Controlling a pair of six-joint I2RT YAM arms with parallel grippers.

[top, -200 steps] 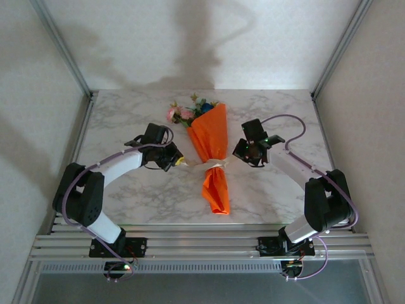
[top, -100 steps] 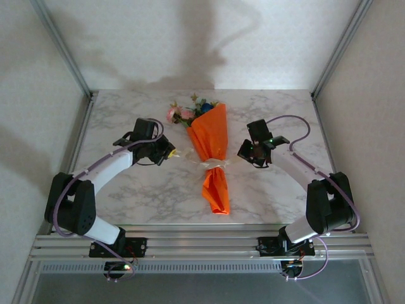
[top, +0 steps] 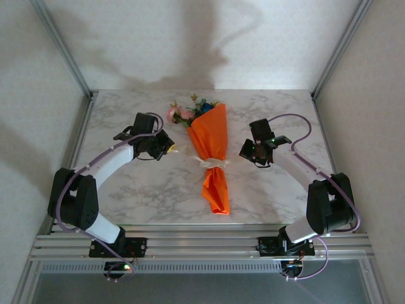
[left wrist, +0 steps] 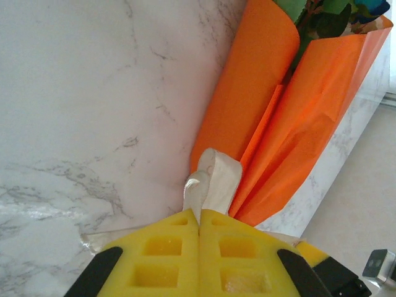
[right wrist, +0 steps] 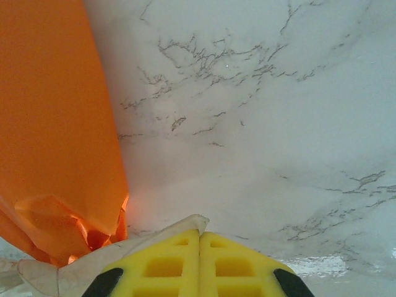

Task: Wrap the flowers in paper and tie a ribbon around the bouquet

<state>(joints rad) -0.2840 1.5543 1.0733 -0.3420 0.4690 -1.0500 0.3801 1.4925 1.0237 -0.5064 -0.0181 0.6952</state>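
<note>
**Inspector:** Against the frame one second back, both arms are standing further out from the bouquet (top: 212,136); the ribbon (top: 213,163), then stretched out to either side, is now sitting bunched at the narrow waist.

**Clerk:** State of the left fingers (left wrist: 167,247)?

**Inspector:** They are pressing flat together, yellow face to yellow face; in the left wrist view a cream loop of ribbon is showing just past their tips, against the orange paper (left wrist: 260,111); whether it is being pinched I cannot tell.

**Clerk:** And the right fingers (right wrist: 229,260)?

**Inspector:** Likewise pressing fully together; a cream end is lying at their tips and running off toward the crumpled waist; a grip on it I cannot confirm.

**Clerk:** Position of the bouquet?

**Inspector:** It is lying on the marble desk (top: 126,190) between the two arms; the flowers (top: 183,114) are pointing toward the far edge; the flared tail is pointing toward the arm bases; both arms are standing apart from it.
</note>
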